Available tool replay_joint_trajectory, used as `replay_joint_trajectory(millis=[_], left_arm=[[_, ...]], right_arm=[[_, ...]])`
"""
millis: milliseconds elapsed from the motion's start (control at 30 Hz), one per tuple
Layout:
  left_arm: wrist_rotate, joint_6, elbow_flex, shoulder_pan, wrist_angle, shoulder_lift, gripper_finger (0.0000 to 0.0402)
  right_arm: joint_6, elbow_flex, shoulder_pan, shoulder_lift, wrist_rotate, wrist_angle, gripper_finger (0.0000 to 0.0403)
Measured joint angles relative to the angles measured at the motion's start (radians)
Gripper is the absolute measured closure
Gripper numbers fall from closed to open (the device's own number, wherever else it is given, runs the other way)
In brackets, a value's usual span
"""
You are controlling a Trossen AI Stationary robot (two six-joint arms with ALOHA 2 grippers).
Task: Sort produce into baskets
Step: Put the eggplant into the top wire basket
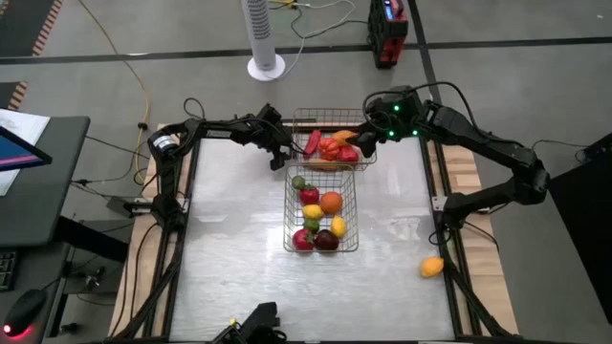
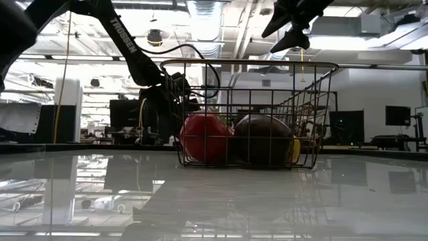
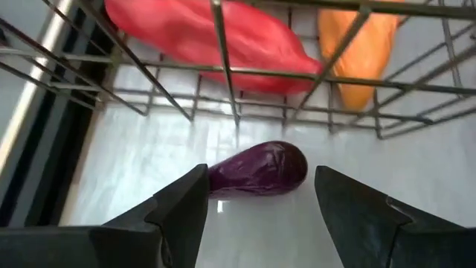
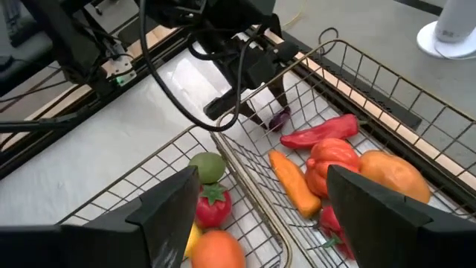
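Lying on the bare worktop (image 1: 229,258) just outside the far basket (image 1: 334,118), a dark purple eggplant (image 3: 258,169) sits directly ahead of the left end effector (image 3: 260,205), framed in the gap between its two spread fingers (image 3: 182,208) but touching neither. That end effector is partly open and holds nothing. In the high view it (image 1: 280,153) hovers at the far basket's left side, close to the wire wall. Beyond the eggplant, through the mesh, a long red pepper (image 3: 201,37) and an orange carrot (image 3: 357,52) lie inside that basket.

The right end effector (image 4: 264,216) hangs above the right end of the far basket, its fingers set wide apart and empty. Below it the far basket holds the red pepper, the carrot, a red-orange tomato-like piece (image 4: 332,160) and a rounder orange piece (image 4: 394,175). The near basket (image 1: 350,247) holds a green piece (image 4: 207,167), a red strawberry-like piece (image 4: 213,206) and an orange fruit (image 4: 220,249); the high view also shows yellow, red and dark pieces toward its near end. In the low view a red fruit (image 2: 205,139) and a dark round fruit (image 2: 262,140) rest side by side against the mesh.

One yellow-orange piece (image 1: 432,267) lies well apart from both baskets, at the worktop's right edge.
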Motion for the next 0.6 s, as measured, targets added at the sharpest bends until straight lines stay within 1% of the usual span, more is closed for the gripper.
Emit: replay_joint_trajectory(millis=[133,333,400,533,600], left_arm=[[-0.02,0.006,0.055,0.0,-0.166,-0.002,0.0171],[-0.023,0.02,0.149,-0.001,-0.465,-0.001,0.0171],[-0.022,0.006,0.163,-0.001,-0.562,-0.001,0.0171],[-0.01,-0.091,0.165,0.0,-0.583,-0.001,0.0171],[-0.013,-0.107,0.165,-0.002,-0.583,-0.001,0.0171]], right_arm=[[0.0,0.0,-0.001,0.0,0.0,0.0,0.0081],[-0.009,0.0,0.0,0.0,0.0,0.011,0.0081],[-0.024,0.0,0.0,0.0,0.0,0.015,0.0081],[-0.058,0.0,-0.001,0.0,0.0,0.024,0.0081],[-0.069,0.0,-0.001,0.0,0.0,0.026,0.0081]])
